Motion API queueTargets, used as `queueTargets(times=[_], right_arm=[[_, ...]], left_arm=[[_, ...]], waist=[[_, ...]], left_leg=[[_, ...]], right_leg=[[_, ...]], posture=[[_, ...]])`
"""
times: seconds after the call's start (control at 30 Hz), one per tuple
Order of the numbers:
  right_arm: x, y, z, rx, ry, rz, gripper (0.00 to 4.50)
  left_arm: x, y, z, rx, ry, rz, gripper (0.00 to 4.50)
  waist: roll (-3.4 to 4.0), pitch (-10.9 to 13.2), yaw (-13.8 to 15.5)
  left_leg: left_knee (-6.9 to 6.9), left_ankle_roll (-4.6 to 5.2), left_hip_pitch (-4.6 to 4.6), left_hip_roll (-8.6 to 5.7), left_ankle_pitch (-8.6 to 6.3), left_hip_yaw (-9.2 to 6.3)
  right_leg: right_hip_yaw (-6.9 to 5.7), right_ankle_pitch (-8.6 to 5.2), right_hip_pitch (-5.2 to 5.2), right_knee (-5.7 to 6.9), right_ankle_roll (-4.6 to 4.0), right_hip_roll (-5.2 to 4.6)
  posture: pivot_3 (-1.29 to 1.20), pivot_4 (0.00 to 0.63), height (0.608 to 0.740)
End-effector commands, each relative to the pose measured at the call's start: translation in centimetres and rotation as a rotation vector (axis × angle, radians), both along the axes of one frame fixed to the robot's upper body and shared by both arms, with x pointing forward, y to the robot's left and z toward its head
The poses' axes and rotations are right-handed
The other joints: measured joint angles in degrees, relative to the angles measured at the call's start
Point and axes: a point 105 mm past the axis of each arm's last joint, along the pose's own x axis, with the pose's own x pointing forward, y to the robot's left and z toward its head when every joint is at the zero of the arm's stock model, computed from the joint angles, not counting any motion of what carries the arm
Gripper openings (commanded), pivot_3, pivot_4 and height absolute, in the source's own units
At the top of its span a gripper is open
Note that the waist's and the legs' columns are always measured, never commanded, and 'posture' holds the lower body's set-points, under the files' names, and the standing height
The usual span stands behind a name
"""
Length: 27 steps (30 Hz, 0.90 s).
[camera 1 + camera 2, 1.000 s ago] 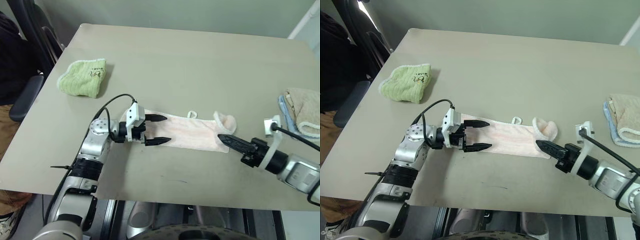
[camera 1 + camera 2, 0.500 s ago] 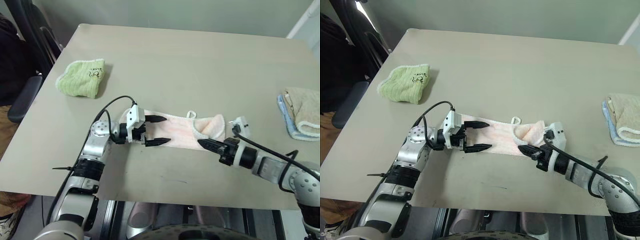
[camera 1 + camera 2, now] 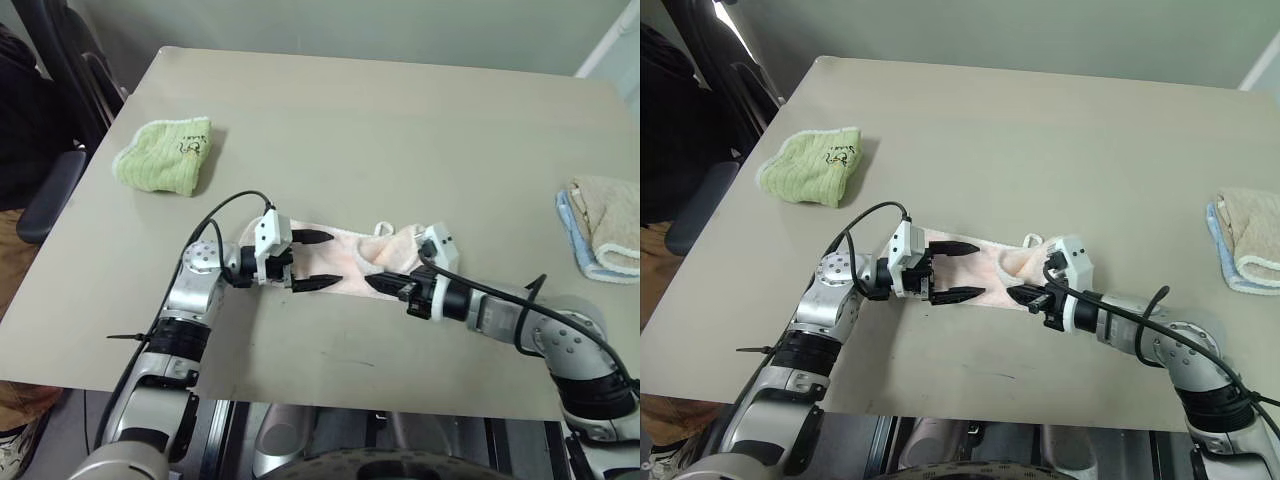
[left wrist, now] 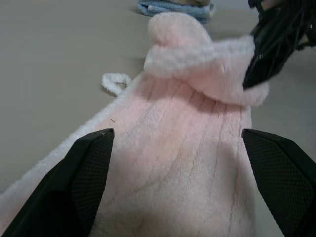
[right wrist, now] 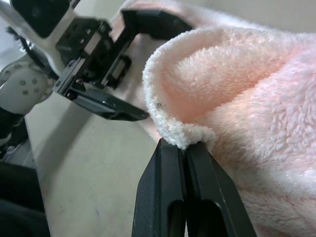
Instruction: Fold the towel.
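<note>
The pale pink towel [image 3: 352, 256] lies stretched across the near middle of the table, its small white loop [image 3: 383, 229] on the far edge. My right gripper [image 3: 373, 282] is shut on the towel's right end, which it holds doubled back over the rest of the cloth; the wrist view shows the edge pinched between the fingertips [image 5: 185, 145]. My left gripper [image 3: 336, 260] is open, one finger on each side of the towel's left part, low over it [image 4: 177, 133]. The folded end [image 4: 197, 54] rises just beyond it.
A light green towel [image 3: 165, 155] lies bunched at the table's far left. Beige and blue folded towels [image 3: 605, 225] sit at the right edge. A dark chair [image 3: 50, 190] stands beside the table's [image 3: 400, 120] left edge.
My right gripper has moved left with the towel's right end, folding it over toward the left gripper. The left gripper has stayed open in place.
</note>
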Motion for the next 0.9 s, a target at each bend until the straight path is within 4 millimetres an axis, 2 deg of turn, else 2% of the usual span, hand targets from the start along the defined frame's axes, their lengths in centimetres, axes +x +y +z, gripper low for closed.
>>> queueTargets(times=[0.03,0.2,0.37,0.47,0.77,0.83,0.9], right_arm=[[0.0,0.3,0.3,-0.007,-0.015,0.027,0.02],[0.3,0.7,1.3,0.031,-0.058,0.042,0.02],[0.1,0.5,0.6,-0.047,-0.096,0.067,0.02],[-0.2,0.7,0.9,-0.021,-0.102,0.082,0.65],[-0.2,0.9,2.0,0.045,-0.11,0.076,3.7],[-0.6,0.9,3.6,0.116,-0.137,0.09,4.32],[-0.8,0.3,5.2,0.183,-0.164,0.086,4.45]], left_arm=[[0.0,-0.3,1.2,-0.016,-0.035,-0.001,4.5],[0.0,-0.5,1.4,-0.017,-0.033,0.004,4.5],[0.0,-0.5,1.4,-0.019,-0.032,0.006,4.5],[0.1,-0.5,1.5,-0.019,-0.035,0.01,4.5],[0.1,-0.4,1.4,-0.016,-0.032,0.016,4.5],[0.2,-0.3,1.5,-0.016,-0.033,0.02,4.5],[0.3,-0.2,1.5,-0.014,-0.035,0.024,4.5]], waist=[[0.0,0.0,0.0],[0.0,0.0,-0.02],[0.0,0.0,0.0],[0.0,0.0,-0.01],[0.0,0.0,-0.01],[0.0,0.0,-0.01],[0.0,0.0,0.01]], left_leg=[[0.0,-0.02,0.0,0.0,0.01,0.0],[0.0,-0.06,0.01,0.04,-0.01,0.01],[0.0,-0.08,0.01,0.05,0.0,0.0],[0.0,-0.08,0.01,0.06,-0.01,0.01],[0.0,-0.07,0.01,0.06,0.0,0.01],[0.0,-0.07,0.01,0.06,0.0,0.01],[0.0,-0.09,0.0,0.06,0.01,0.01]], right_leg=[[0.0,0.0,0.0,0.0,-0.01,0.0],[-0.05,0.02,-0.04,0.01,-0.11,-0.01],[-0.07,0.04,-0.05,0.03,-0.17,-0.01],[-0.08,0.06,-0.06,0.04,-0.21,-0.01],[-0.09,0.09,-0.07,0.05,-0.28,-0.01],[-0.08,0.07,-0.07,0.05,-0.34,-0.01],[-0.08,0.07,-0.07,0.05,-0.35,-0.01]], posture=[[0.0,0.15,0.733],[0.0,0.15,0.733],[0.0,0.15,0.733],[0.0,0.15,0.733],[0.0,0.15,0.733],[0.0,0.15,0.733],[0.0,0.15,0.733]])
